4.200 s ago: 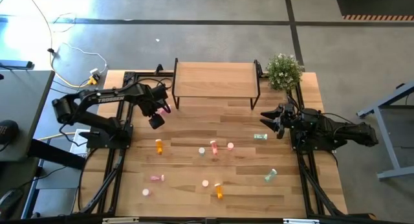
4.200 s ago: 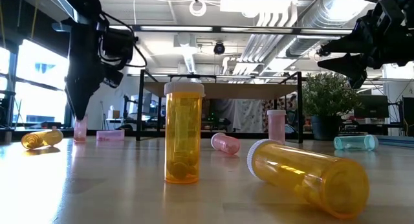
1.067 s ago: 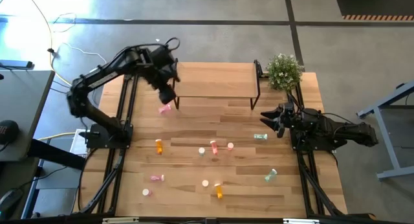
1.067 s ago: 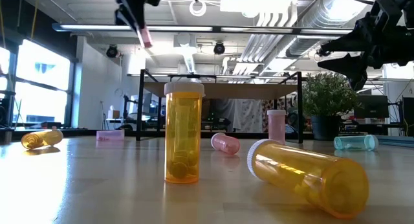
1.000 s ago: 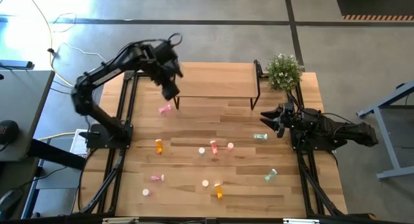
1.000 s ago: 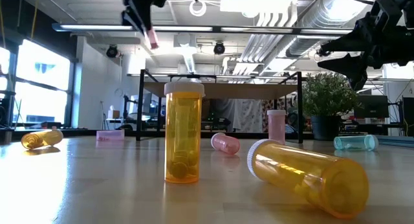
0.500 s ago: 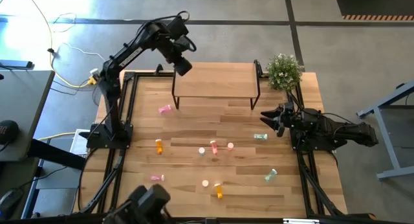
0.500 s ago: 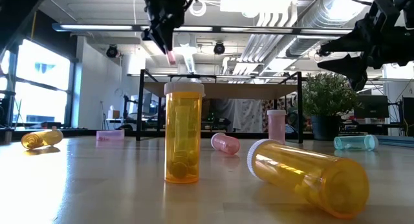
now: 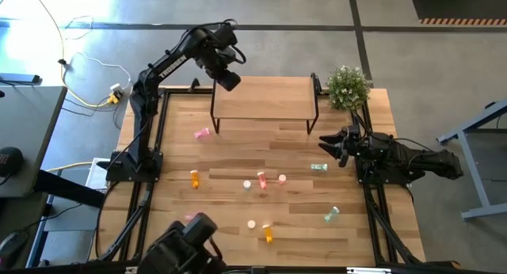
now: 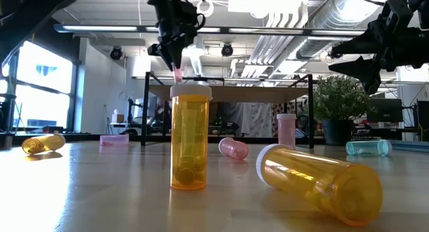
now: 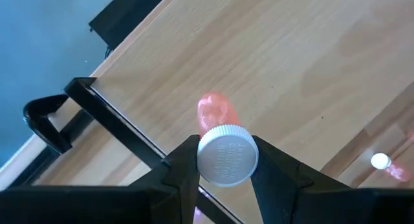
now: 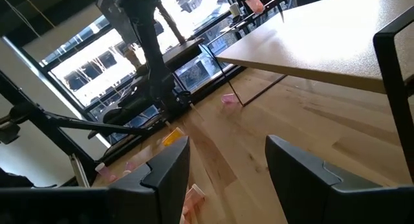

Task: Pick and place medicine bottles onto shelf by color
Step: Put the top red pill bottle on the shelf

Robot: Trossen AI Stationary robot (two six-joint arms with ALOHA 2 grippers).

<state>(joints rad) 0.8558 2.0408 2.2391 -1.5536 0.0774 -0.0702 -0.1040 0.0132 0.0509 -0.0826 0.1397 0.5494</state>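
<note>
My left gripper point(image 9: 228, 81) hangs over the left end of the shelf point(image 9: 265, 100), shut on a pink medicine bottle point(image 11: 213, 111) with a white cap. In the low view the bottle point(image 10: 178, 74) shows just below the fingertips. Other medicine bottles are scattered on the table in front of the shelf: pink point(image 9: 202, 133), orange point(image 9: 195, 178), pink point(image 9: 262, 180), teal point(image 9: 318, 168). Some lie on their sides, some stand. My right gripper point(image 9: 327, 144) waits open at the table's right side, holding nothing. My left gripper pinches the pink bottle's white cap point(image 11: 227, 155) on two opposite sides between its two fingers point(image 11: 184, 169). The fingers come from above and point down. The bottle hangs below them, cap up and slightly tilted, lifted clear above the shelf's top board point(image 11: 284, 62).
A potted plant point(image 9: 347, 85) stands at the shelf's right end. More bottles lie near the front: teal point(image 9: 331, 215) and orange point(image 9: 268, 234). In the low view an upright orange bottle point(image 10: 189, 138) and a lying one point(image 10: 315, 182) fill the foreground. A dark blurred shape point(image 9: 186, 246) covers the front left.
My left gripper has carried the pink bottle from above the table in front of the shelf's left leg toward the far edge and to the right. It now hangs over the shelf's left end and has risen, staying shut on the cap.
</note>
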